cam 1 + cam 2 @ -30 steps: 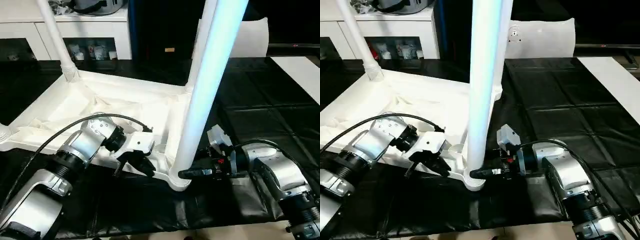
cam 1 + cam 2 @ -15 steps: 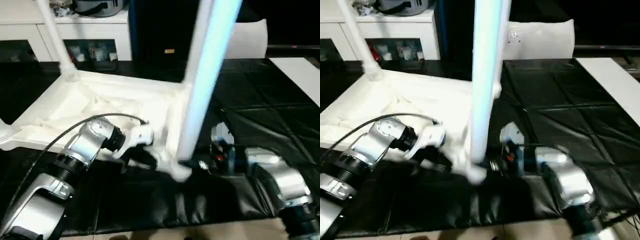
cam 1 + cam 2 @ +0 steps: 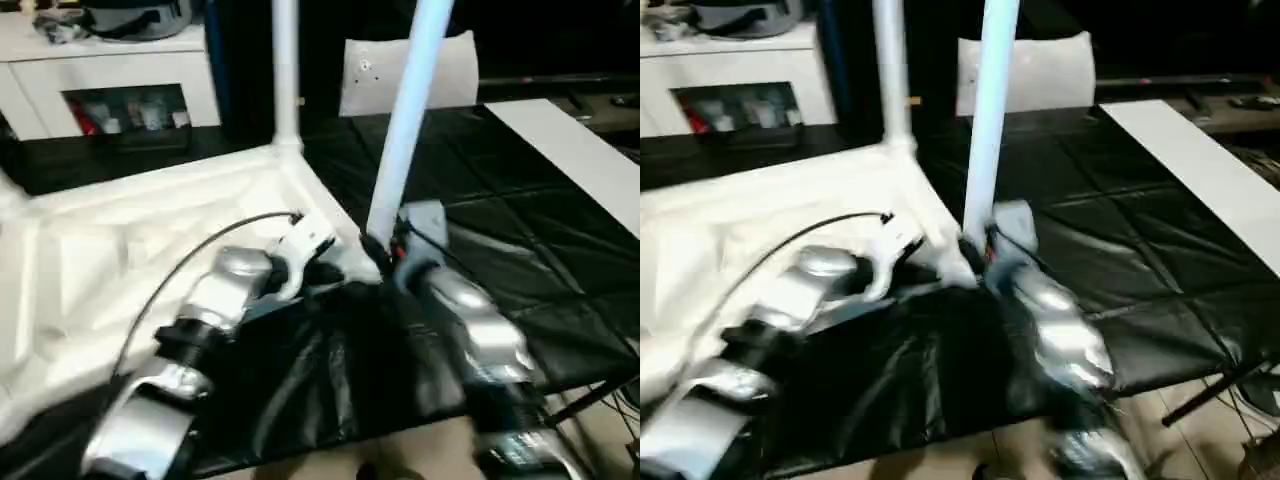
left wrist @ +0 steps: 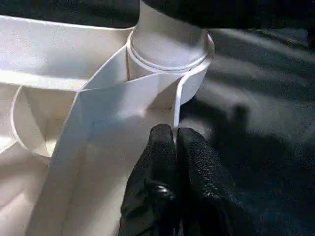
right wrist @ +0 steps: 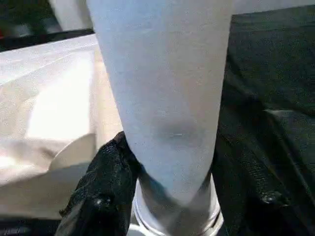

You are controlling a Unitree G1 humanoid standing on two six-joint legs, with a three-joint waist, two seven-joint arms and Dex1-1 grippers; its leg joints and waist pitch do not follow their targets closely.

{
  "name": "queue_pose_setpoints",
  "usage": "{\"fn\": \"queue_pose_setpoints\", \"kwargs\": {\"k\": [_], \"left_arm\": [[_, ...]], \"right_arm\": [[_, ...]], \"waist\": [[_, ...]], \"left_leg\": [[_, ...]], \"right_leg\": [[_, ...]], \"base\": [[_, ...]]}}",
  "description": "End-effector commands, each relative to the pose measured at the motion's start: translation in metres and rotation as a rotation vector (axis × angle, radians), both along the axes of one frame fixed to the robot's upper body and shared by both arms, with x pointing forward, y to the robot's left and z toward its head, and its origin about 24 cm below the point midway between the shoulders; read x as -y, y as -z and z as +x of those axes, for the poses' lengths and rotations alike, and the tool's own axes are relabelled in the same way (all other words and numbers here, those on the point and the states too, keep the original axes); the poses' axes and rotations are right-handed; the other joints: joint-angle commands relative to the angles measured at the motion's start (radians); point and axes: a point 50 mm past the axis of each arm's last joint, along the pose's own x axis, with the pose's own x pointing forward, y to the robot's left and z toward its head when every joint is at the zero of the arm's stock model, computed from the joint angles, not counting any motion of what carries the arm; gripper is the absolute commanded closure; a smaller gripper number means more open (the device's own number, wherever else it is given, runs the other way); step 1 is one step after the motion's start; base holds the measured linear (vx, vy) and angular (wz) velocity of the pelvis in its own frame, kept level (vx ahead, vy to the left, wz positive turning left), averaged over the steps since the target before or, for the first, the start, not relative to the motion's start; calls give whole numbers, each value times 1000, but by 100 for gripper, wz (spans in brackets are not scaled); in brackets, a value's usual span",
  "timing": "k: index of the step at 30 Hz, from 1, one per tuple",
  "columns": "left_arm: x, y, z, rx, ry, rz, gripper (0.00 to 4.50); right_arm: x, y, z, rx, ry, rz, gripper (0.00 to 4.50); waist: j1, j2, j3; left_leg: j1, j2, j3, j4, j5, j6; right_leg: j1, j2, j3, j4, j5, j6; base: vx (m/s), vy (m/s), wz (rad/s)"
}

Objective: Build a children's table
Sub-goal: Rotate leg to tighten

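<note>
Left eye view: upturned white table top (image 3: pixel 120 250) spread across the left half of the frame on the black-covered work surface (image 3: pixel 540 230), ribbed underside up. Two white legs standing in its corner sockets: the near leg (image 3: pixel 405 120) rising from mid-frame to the top edge, the far leg (image 3: pixel 285 70) upright at top centre. Left gripper (image 3: pixel 335 272) at the table's near corner, just left of the near leg's foot; right gripper (image 3: pixel 385 250) meeting that foot from the right. White cabinet (image 3: pixel 110 75) in the upper left, a white panel (image 3: pixel 450 70) behind the near leg.

Right eye view: same scene, near leg just right of centre, silver forearms converging on its foot from the lower edge.

Left wrist view: left gripper's black fingers (image 4: pixel 157 182) pressed together on the thin upright rim of the table top (rim edge caught between them), corner socket (image 4: pixel 170 59) with the leg seated in it at top centre.

Right wrist view: near leg down the middle of the frame, one black finger (image 5: pixel 108 182) against its lower left side, its foot in the socket ring at bottom centre; other finger against its lower right side, so the leg is between both fingers.
</note>
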Motion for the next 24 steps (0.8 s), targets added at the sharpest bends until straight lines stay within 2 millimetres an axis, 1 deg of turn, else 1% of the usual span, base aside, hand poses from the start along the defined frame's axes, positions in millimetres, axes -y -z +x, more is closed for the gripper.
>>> {"fn": "queue_pose_setpoints", "kwargs": {"k": [1,2,3,4,5,6,7,8,9,10,11,12,13,14,15,16,17,18,19,20,21,22,23,24], "left_arm": [[22,-18,0,64,69,-68,450],[21,-17,-1,68,88,-62,450],[18,-16,-3,72,120,-51,450],[15,-15,-5,73,139,-45,450],[12,-14,-7,76,167,-40,450],[10,-13,-8,79,188,-38,450],[8,-12,-9,75,203,-33,450],[5,-11,-11,71,228,-27,450],[5,-11,-11,71,228,-27,450],[0,-9,-12,64,252,-18,450],[-4,-9,-13,66,273,-9,450],[-8,-8,-14,62,293,0,450],[-10,-8,-14,55,302,3,450],[-12,-8,-15,57,323,10,450],[-13,-8,-16,60,338,14,450],[-15,-8,-17,56,361,17,450],[-16,-7,-18,51,377,19,450],[-19,-7,-20,49,426,23,450],[-23,-8,-21,49,470,39,450],[-25,-8,-21,56,493,54,450],[-26,-8,-21,61,504,63,450],[-27,-8,-20,66,516,74,450],[-27,-8,-20,67,517,76,450],[-29,-9,-17,91,511,95,450]], "right_arm": [[-29,8,-6,-58,-98,51,185],[-28,7,-6,-47,-101,52,185],[-25,5,-7,-29,-106,53,182],[-22,4,-9,-10,-118,54,174],[-17,2,-10,9,-124,53,159],[-13,2,-12,19,-127,53,159],[-8,2,-14,31,-131,53,137],[0,1,-18,50,-150,39,133],[0,1,-18,50,-150,39,129],[10,-1,-23,74,-179,25,121],[18,-2,-28,87,-203,27,121],[27,-5,-34,104,-233,34,105],[33,-7,-37,116,-250,33,105],[38,-8,-40,123,-275,28,93],[42,-8,-43,127,-292,24,77],[47,-10,-47,133,-316,19,69],[50,-10,-49,137,-332,16,69],[61,-12,-56,144,-366,18,50],[76,-15,-64,144,-399,27,42],[85,-17,-69,142,-412,30,36],[90,-17,-71,140,-418,31,29],[96,-18,-74,137,-427,20,21],[97,-18,-75,136,-429,19,21],[105,-19,-79,126,-444,12,9]], "waist": [[8,1,-70],[9,0,-71],[12,2,-72],[14,0,-76],[17,6,-77],[21,3,-81],[24,9,-87],[26,9,-87],[32,8,-85],[38,8,-82],[40,7,-80],[45,8,-78],[50,9,-76],[52,9,-74],[59,10,-70],[60,9,-68],[61,9,-67],[63,14,-63],[68,15,-62],[68,13,-58],[72,9,-58],[73,7,-57],[74,7,-56],[73,8,-54]], "left_leg": [[-15,10,6,-78,-128,57],[-15,9,7,-77,-112,62],[-15,8,11,-74,-82,77],[-21,7,10,-71,-45,91],[-21,7,11,-68,-24,97],[-24,7,10,-63,24,117],[-23,9,9,-57,84,142],[-23,10,8,-55,111,155],[-23,10,9,-52,134,178],[-21,11,12,-53,115,187],[-21,10,13,-54,98,187],[-21,13,13,-57,61,183],[-17,17,16,-59,22,168],[-17,17,16,-62,1,160],[-16,18,17,-65,-42,134],[-16,17,16,-68,-78,107],[-15,17,17,-69,-95,98],[-9,17,18,-72,-137,84],[-7,19,17,-74,-158,77],[-6,19,18,-77,-174,75],[-5,18,16,-78,-192,70],[-8,16,16,-79,-192,68],[-7,15,15,-79,-197,65],[-5,13,14,-80,-209,62]], "right_leg": [[58,-35,46,-52,-269,-178],[59,-35,48,-47,-241,-190],[60,-36,50,-43,-205,-207],[66,-37,53,-33,-160,-220],[66,-38,54,-28,-129,-229],[69,-37,56,-18,-59,-244],[69,-37,57,-5,20,-264],[67,-36,57,-2,52,-275],[66,-34,57,-1,77,-284],[65,-35,59,-4,59,-289],[67,-34,59,-7,41,-285],[69,-37,60,-11,-1,-277],[65,-36,60,-16,-55,-265],[65,-34,59,-21,-85,-257],[64,-34,60,-28,-145,-237],[64,-33,59,-35,-202,-218],[63,-33,59,-38,-227,-207],[57,-31,59,-50,-275,-189],[57,-31,60,-53,-305,-176],[56,-31,59,-57,-330,-170],[58,-31,59,-60,-365,-154],[58,-30,58,-63,-385,-142],[58,-31,57,-64,-403,-136],[57,-31,54,-70,-444,-122]], "base": [[56,-12,4],[56,-18,6],[56,-18,6],[50,-24,3],[0,0,0],[0,0,0],[0,0,0],[0,0,0],[0,0,0],[0,0,0],[0,0,0],[0,0,0],[0,0,0],[0,0,0],[0,0,0],[0,0,0],[0,0,0],[0,0,0],[0,0,0],[0,0,0],[0,0,0],[0,0,0],[0,0,0],[0,0,0]]}}
